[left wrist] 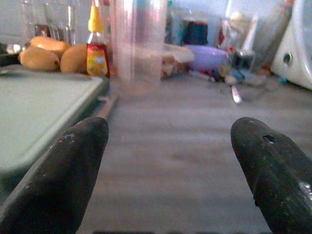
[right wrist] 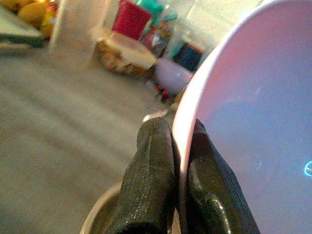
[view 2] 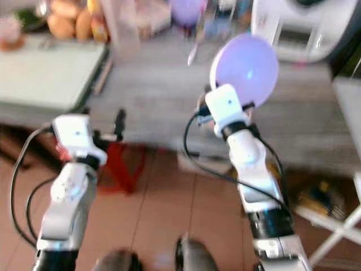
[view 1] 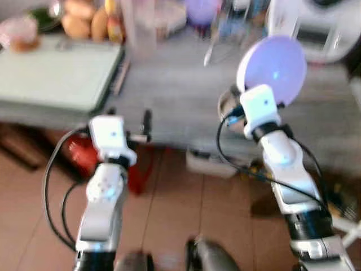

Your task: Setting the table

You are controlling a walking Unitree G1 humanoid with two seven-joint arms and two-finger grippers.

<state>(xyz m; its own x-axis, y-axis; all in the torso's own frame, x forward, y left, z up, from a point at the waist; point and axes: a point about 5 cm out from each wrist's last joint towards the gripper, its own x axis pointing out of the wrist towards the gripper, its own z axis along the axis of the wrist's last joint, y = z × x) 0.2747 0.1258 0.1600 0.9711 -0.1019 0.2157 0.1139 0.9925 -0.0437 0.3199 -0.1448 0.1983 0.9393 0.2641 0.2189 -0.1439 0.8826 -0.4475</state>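
My right gripper (right wrist: 179,132) is shut on the rim of a lavender bowl (view 1: 272,66), holding it upright on edge above the right part of the grey table (view 1: 169,96). Both fingers (right wrist: 151,165) pinch the bowl's rim. A small metal bowl (view 1: 228,104) sits just below and to the left of that gripper. My left gripper (left wrist: 170,161) is open with nothing between its fingers (view 1: 146,122). It hovers at the table's front edge, beside a pale green board (view 1: 56,73).
At the back of the table stand a clear tumbler (left wrist: 139,44), mangoes (left wrist: 41,53), a sauce bottle (left wrist: 96,51), a purple bowl (left wrist: 207,56) and a white appliance (view 1: 318,28). A red stool (view 1: 84,155) and a white box (view 1: 211,161) sit under the table.
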